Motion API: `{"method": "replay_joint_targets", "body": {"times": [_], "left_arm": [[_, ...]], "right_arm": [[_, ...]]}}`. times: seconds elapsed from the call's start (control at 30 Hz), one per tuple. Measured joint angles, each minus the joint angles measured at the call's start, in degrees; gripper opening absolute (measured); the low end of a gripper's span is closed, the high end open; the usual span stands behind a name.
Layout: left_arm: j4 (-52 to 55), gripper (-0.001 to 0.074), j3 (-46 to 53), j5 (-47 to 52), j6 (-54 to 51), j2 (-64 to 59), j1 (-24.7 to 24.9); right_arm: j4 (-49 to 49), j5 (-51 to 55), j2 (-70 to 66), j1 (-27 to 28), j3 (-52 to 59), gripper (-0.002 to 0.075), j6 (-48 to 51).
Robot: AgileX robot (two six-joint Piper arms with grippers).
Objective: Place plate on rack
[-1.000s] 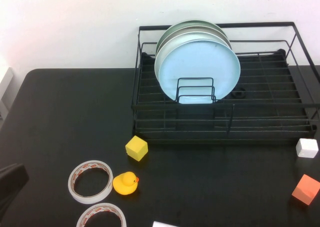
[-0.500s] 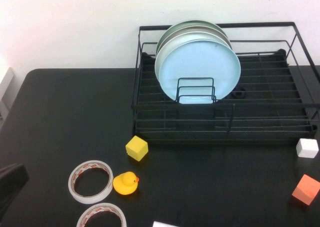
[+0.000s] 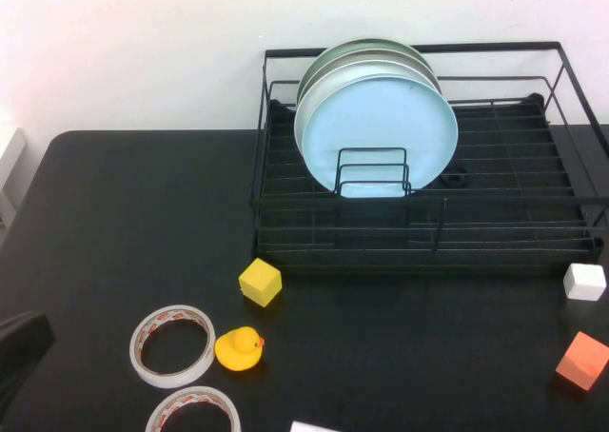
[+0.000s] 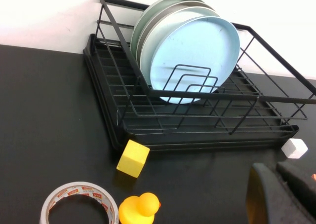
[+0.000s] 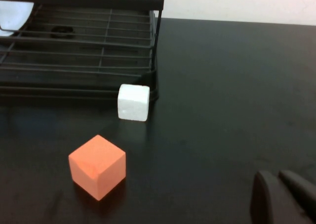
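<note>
From where I sit, both arms are pulled back off the work. The left gripper [image 4: 281, 197] shows only as dark finger tips at the edge of its wrist view, well above the near left of the table [image 3: 114, 223], jaws pressed together with nothing between them. The right gripper [image 5: 284, 197] sits the same way over the near right — jaws clenched, empty.

The rack [image 3: 495, 232] fills the far right of the table against the wall. The plate [image 3: 381, 127] stands upright in it, foremost of a stack of paler plates [image 3: 328, 70], its lower edge behind the wire loop dividers [image 3: 373, 170].

In front of the rack lie two tape rolls [image 3: 171, 344], a rubber duck [image 3: 239, 347] and a yellow cube [image 3: 260, 282]; to the right, an orange cube [image 3: 581, 360] and a white cube [image 3: 584, 281], the latter just beside the rack's corner.

The nearer tape roll is cut off by the frame edge — so is a white scrap [image 3: 314, 426] beside it.
</note>
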State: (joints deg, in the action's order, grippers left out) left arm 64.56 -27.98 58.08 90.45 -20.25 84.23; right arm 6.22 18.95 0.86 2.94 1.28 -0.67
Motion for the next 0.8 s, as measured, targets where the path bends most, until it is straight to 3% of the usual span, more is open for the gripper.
{"method": "replay_joint_targets", "body": {"times": [0.6,0.8], "left_arm": [[0.0,-0.0001,0.0,0.12,-0.12,0.0,0.0],[-3.65,-0.0001,0.0,-4.66,8.85,-0.29,-0.5]], "right_arm": [[0.0,0.33,0.0,0.0,-0.09,0.0012,-0.02],[0.0,0.47,0.0,0.0,-0.09,0.0012,-0.02]]}}
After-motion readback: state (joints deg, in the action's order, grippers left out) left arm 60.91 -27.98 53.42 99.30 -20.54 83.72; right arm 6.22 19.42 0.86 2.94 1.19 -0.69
